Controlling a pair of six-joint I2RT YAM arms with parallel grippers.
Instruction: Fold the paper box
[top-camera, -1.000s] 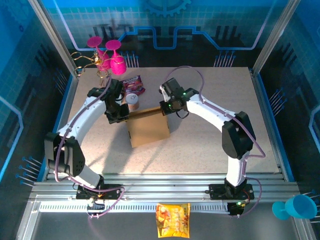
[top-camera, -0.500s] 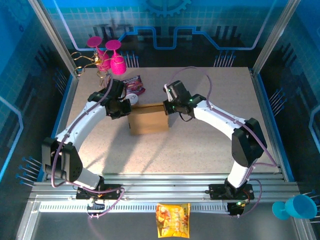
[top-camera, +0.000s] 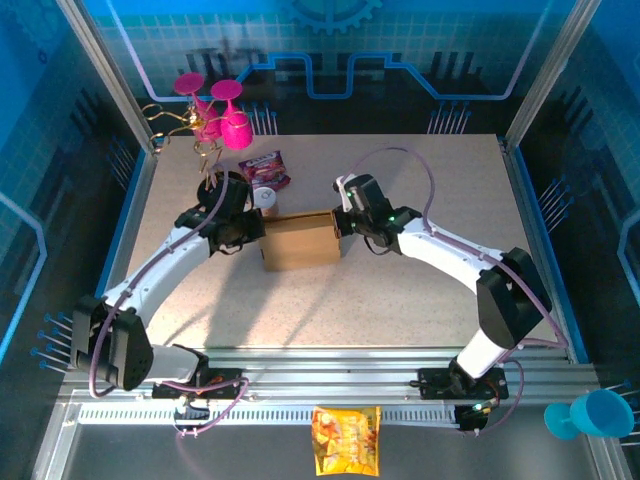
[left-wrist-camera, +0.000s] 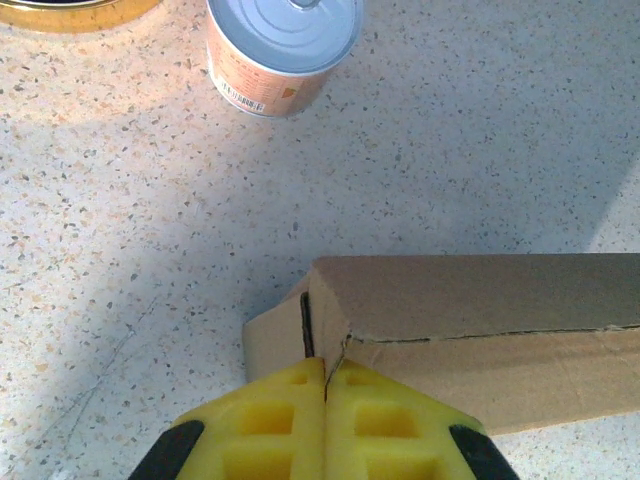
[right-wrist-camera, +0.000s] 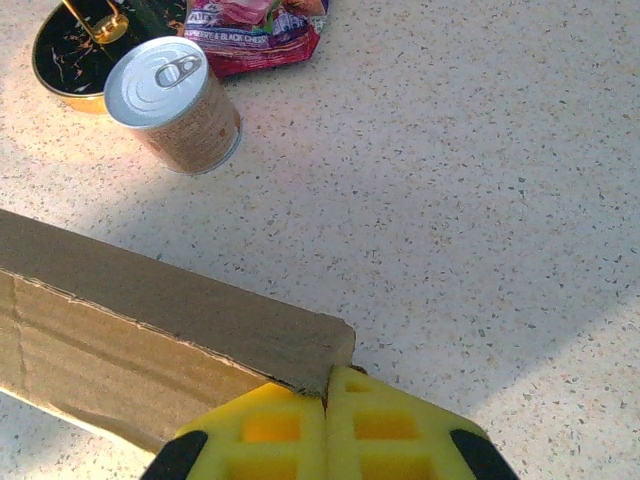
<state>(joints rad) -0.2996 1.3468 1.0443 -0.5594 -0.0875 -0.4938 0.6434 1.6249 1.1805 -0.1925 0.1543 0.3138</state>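
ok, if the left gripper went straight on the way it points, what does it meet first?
The paper box: the shut left gripper points at its end corner and looks to be against it, though depth is unclear. Beyond lies bare table, with the can further off, slightly left.

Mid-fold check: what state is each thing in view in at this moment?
Box: folded up, top panel down, flat on the table.
Left gripper: shut, tips at the box's left end.
Right gripper: shut, tips at the box's right end.
Can: upright, lid sealed, pull tab flat.
Purple bag: lying flat beyond the can.
Yellow bag: lying flat, off the table's near edge.
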